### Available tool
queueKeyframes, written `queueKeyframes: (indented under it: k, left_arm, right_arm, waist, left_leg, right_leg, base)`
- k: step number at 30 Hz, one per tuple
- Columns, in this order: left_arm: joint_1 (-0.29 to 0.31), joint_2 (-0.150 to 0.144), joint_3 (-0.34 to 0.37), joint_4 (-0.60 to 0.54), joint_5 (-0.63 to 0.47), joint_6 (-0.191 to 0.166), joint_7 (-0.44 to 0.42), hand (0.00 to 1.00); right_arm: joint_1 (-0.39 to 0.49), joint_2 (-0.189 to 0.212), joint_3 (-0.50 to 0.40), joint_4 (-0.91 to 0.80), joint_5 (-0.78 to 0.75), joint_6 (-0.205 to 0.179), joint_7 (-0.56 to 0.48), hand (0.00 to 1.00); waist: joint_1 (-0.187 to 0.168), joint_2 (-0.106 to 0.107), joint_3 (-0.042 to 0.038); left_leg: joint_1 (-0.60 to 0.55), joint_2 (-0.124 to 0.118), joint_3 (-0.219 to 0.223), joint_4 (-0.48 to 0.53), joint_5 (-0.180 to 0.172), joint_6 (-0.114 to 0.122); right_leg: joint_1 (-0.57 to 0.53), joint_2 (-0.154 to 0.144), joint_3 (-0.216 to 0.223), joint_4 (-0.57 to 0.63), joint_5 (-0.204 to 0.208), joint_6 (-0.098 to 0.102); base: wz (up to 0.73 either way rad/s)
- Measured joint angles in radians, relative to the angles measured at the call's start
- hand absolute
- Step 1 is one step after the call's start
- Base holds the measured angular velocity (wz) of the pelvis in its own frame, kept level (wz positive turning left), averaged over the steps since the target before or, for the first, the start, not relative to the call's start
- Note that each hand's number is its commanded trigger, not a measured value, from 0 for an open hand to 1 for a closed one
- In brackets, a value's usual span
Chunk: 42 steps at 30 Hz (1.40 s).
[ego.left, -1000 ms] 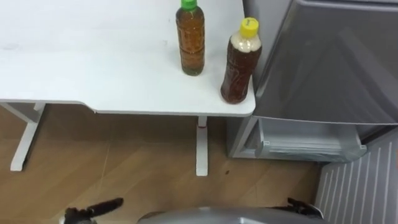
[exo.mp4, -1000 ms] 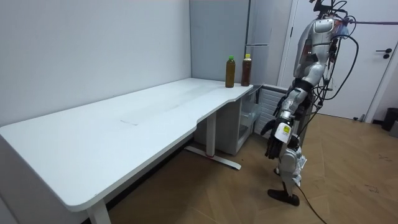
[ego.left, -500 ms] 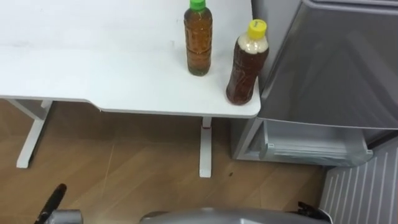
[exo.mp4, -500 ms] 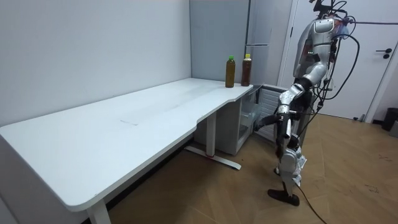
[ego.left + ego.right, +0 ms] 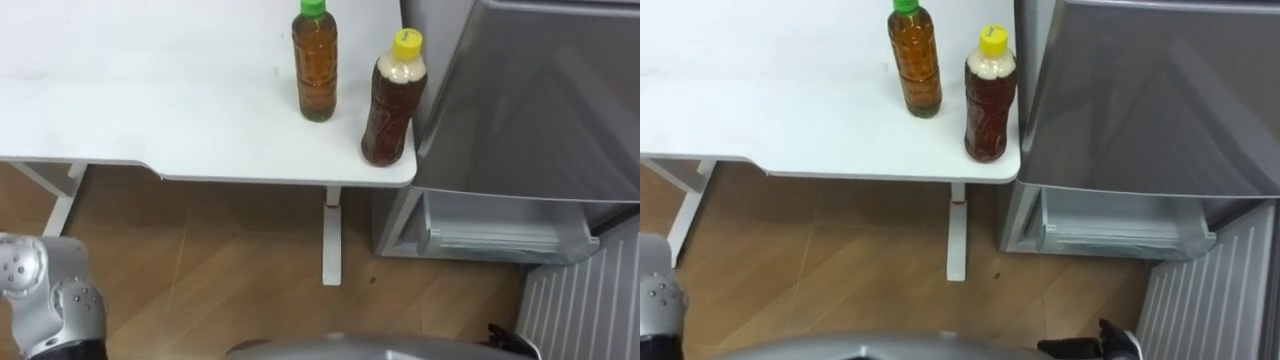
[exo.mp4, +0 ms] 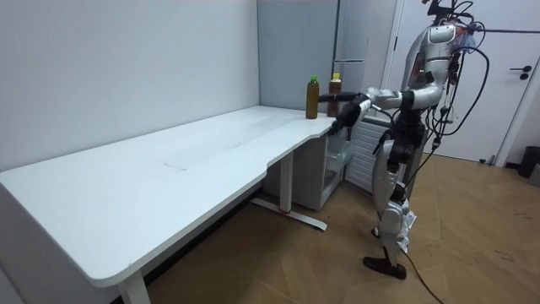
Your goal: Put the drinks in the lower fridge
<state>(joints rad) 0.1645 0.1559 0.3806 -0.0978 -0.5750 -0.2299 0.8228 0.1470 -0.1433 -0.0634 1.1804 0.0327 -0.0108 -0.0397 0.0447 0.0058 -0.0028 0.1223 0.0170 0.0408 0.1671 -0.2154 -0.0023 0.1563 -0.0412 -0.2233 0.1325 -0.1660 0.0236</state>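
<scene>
By the white rectangular table (image 5: 150, 100), the left hand (image 6: 342, 120) is shown too small in the room view to be made out, and below that table the right hand (image 5: 1108, 345) is cut off at the picture's edge.

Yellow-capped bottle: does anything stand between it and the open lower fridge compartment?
Nothing visible does. The yellow-capped bottle stands at the table corner beside the fridge's closed upper door; the lower compartment below is open, the lower door swung aside. Only the table edge must be cleared going down.
</scene>
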Motion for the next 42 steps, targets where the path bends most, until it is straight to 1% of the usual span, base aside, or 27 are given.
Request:
queueKeyframes:
  k: [1,3,5,6,8,9,10,11,12,15,16,17,18,20,21,23,24,26,27,29,32,36,38,42]
  left_arm:
    - [0.003,0.000,-0.005,-0.037,0.001,0.004,-0.037,0.00]
    - [0.003,0.000,-0.020,-0.086,0.025,0.016,-0.091,0.00]
    - [0.003,0.002,-0.071,-0.141,0.091,0.036,-0.183,0.00]
    - [0.003,0.003,-0.083,-0.153,0.107,0.041,-0.207,0.00]
    - [0.000,0.018,-0.134,-0.187,0.171,0.058,-0.305,0.00]
    - [-0.001,0.020,-0.143,-0.190,0.182,0.060,-0.329,0.00]
    - [-0.003,0.022,-0.154,-0.200,0.196,0.074,-0.375,0.00]
    - [-0.011,0.022,-0.168,-0.207,0.195,0.085,-0.415,0.00]
    - [-0.019,0.023,-0.179,-0.208,0.195,0.093,-0.433,0.00]
    - [-0.049,0.023,-0.231,-0.256,0.195,0.133,-0.549,0.00]
    - [-0.055,0.023,-0.242,-0.266,0.195,0.137,-0.568,0.00]
    - [-0.068,0.023,-0.263,-0.279,0.195,0.139,-0.609,0.00]
    - [-0.074,0.023,-0.270,-0.285,0.195,0.140,-0.632,0.00]
    - [-0.104,0.023,-0.289,-0.290,0.196,0.146,-0.724,0.00]
    - [-0.108,0.023,-0.292,-0.290,0.196,0.149,-0.744,0.00]
    - [-0.120,0.023,-0.306,-0.290,0.195,0.167,-0.814,0.00]
    - [-0.121,0.023,-0.307,-0.290,0.195,0.173,-0.831,0.00]
    - [-0.126,0.023,-0.307,-0.291,0.196,0.201,-0.880,0.00]
    - [-0.128,0.023,-0.306,-0.291,0.196,0.208,-0.889,0.00]
    - [-0.132,0.024,-0.306,-0.292,0.203,0.233,-0.921,0.00]
    - [-0.141,0.032,-0.307,-0.296,0.233,0.256,-0.964,0.00]
    - [-0.155,0.037,-0.306,-0.297,0.246,0.271,-1.010,0.00]
    - [-0.162,0.037,-0.306,-0.297,0.255,0.274,-1.034,0.00]
    - [-0.163,0.037,-0.306,-0.297,0.258,0.275,-1.051,0.00]
  right_arm:
    - [-0.002,0.002,-0.003,-0.002,0.001,0.000,0.003,0.00]
    - [-0.004,0.002,-0.012,-0.003,-0.002,-0.001,0.016,0.00]
    - [-0.006,0.001,-0.019,-0.002,-0.002,-0.001,0.037,0.00]
    - [-0.007,0.001,-0.019,-0.002,-0.002,-0.002,0.040,0.00]
    - [-0.016,0.001,-0.017,0.007,0.004,-0.014,0.046,0.00]
    - [-0.020,0.001,-0.017,0.013,0.006,-0.017,0.046,0.00]
    - [-0.030,0.000,-0.017,0.023,0.005,-0.019,0.045,0.00]
    - [-0.032,0.000,-0.009,0.023,0.006,-0.019,0.043,0.00]
    - [-0.033,-0.002,-0.002,0.023,0.007,-0.019,0.042,0.00]
    - [-0.051,-0.008,0.000,0.031,0.007,-0.022,0.049,0.00]
    - [-0.053,-0.010,0.000,0.031,0.006,-0.023,0.053,0.00]
    - [-0.055,-0.015,-0.001,0.034,0.005,-0.022,0.062,0.00]
    - [-0.056,-0.017,-0.001,0.033,0.005,-0.022,0.068,0.00]
    - [-0.062,-0.023,0.000,0.039,0.005,-0.022,0.087,0.00]
    - [-0.065,-0.023,0.000,0.040,0.005,-0.022,0.088,0.00]
    - [-0.067,-0.022,0.000,0.042,0.006,-0.022,0.088,0.00]
    - [-0.067,-0.022,0.000,0.042,0.006,-0.022,0.088,0.00]
    - [-0.064,-0.024,0.000,0.043,0.006,-0.021,0.093,0.00]
    - [-0.061,-0.025,0.000,0.042,0.006,-0.021,0.098,0.00]
    - [-0.066,-0.030,0.001,0.041,0.006,-0.017,0.113,0.00]
    - [-0.070,-0.035,0.003,0.042,0.005,-0.009,0.116,0.00]
    - [-0.070,-0.039,0.004,0.042,0.003,-0.009,0.117,0.00]
    - [-0.070,-0.040,0.004,0.045,0.002,-0.010,0.117,0.00]
    - [-0.078,-0.041,0.005,0.064,0.002,-0.009,0.117,0.00]
  waist:
    - [-0.012,0.000,-0.0001]
    - [-0.018,0.000,0.0001]
    - [-0.021,0.001,0.0005]
    - [-0.022,0.001,0.0005]
    - [-0.029,0.001,0.0014]
    - [-0.033,0.002,0.0019]
    - [-0.040,0.004,0.0030]
    - [-0.043,0.007,0.0047]
    - [-0.044,0.008,0.0062]
    - [-0.073,0.008,0.0088]
    - [-0.076,0.010,0.0102]
    - [-0.079,0.015,0.0100]
    - [-0.081,0.017,0.0102]
    - [-0.092,0.020,0.0100]
    - [-0.094,0.021,0.0098]
    - [-0.095,0.020,0.0101]
    - [-0.095,0.020,0.0103]
    - [-0.098,0.020,0.0101]
    - [-0.098,0.021,0.0099]
    - [-0.098,0.022,0.0086]
    - [-0.097,0.025,0.0067]
    - [-0.097,0.030,0.0032]
    - [-0.097,0.030,0.0032]
    - [-0.096,0.028,0.0037]
  left_leg:
    - [-0.004,-0.001,-0.005,0.001,0.000,0.000]
    - [-0.006,-0.001,-0.005,0.004,0.000,0.000]
    - [-0.007,-0.002,-0.004,0.004,0.000,0.001]
    - [-0.007,-0.002,-0.004,0.004,0.000,0.001]
    - [-0.008,-0.002,-0.001,0.002,0.000,0.001]
    - [-0.008,-0.002,-0.001,0.002,0.000,0.001]
    - [-0.010,-0.002,-0.001,0.003,0.000,0.001]
    - [-0.015,-0.002,0.000,0.004,0.000,0.001]
    - [-0.018,-0.002,-0.001,0.006,0.000,0.001]
    - [-0.043,-0.002,-0.007,0.018,0.000,0.001]
    - [-0.043,-0.002,-0.006,0.018,0.000,0.001]
    - [-0.042,-0.002,-0.007,0.018,0.000,0.001]
    - [-0.042,-0.002,-0.007,0.017,0.000,0.001]
    - [-0.041,-0.001,-0.006,0.016,0.000,0.001]
    - [-0.041,-0.001,-0.003,0.016,0.000,0.001]
    - [-0.039,0.000,0.004,0.018,0.000,0.001]
    - [-0.039,0.001,0.005,0.020,0.000,0.001]
    - [-0.040,0.000,0.010,0.020,0.000,0.001]
    - [-0.041,0.000,0.010,0.020,0.000,0.001]
    - [-0.043,0.001,0.011,0.019,0.000,0.001]
    - [-0.043,0.001,0.012,0.019,0.000,0.001]
    - [-0.042,0.001,0.014,0.021,0.000,0.001]
    - [-0.040,0.000,0.014,0.022,0.000,0.001]
    - [-0.039,0.000,0.015,0.022,0.000,0.001]
  right_leg:
    - [0.000,-0.001,-0.002,-0.001,0.000,0.000]
    - [-0.004,-0.001,0.000,-0.001,0.000,0.000]
    - [-0.005,-0.002,-0.001,-0.001,0.000,0.000]
    - [-0.005,-0.002,0.000,-0.001,0.000,0.000]
    - [-0.007,-0.002,0.001,-0.001,0.000,0.000]
    - [-0.007,-0.002,0.001,-0.001,0.000,0.000]
    - [-0.009,-0.002,0.001,0.000,0.000,0.000]
    - [-0.014,-0.002,0.000,0.002,0.000,0.000]
    - [-0.015,-0.002,-0.001,0.002,0.000,0.000]
    - [-0.030,-0.003,-0.006,0.003,0.000,0.000]
    - [-0.031,-0.002,-0.005,0.003,0.000,0.000]
    - [-0.031,-0.002,-0.003,0.003,0.000,0.000]
    - [-0.031,-0.002,-0.002,0.003,0.000,0.000]
    - [-0.034,-0.001,0.001,0.003,0.000,0.000]
    - [-0.034,-0.001,0.002,0.004,0.000,0.000]
    - [-0.035,-0.001,0.009,0.003,0.000,0.000]
    - [-0.036,-0.001,0.010,0.004,0.000,0.000]
    - [-0.038,-0.001,0.015,0.004,0.000,0.000]
    - [-0.038,-0.001,0.016,0.004,0.000,0.000]
    - [-0.040,0.000,0.017,0.004,0.000,0.000]
    - [-0.041,0.000,0.019,0.004,0.000,0.000]
    - [-0.042,0.000,0.023,0.003,0.000,0.000]
    - [-0.043,0.000,0.024,0.003,0.000,0.000]
    - [-0.043,0.000,0.025,0.003,0.000,0.000]
  base:
    - [0.09]
    - [0.03]
    - [0.00]
    - [0.00]
    - [0.00]
    - [0.00]
    - [0.00]
    - [0.00]
    - [0.06]
    - [0.07]
    - [-0.04]
    - [-0.04]
    - [-0.04]
    - [-0.04]
    - [-0.07]
    - [-0.09]
    - [-0.07]
    - [-0.05]
    - [0.00]
    - [0.00]
    - [0.00]
    - [-0.01]
    - [0.00]
    - [0.00]
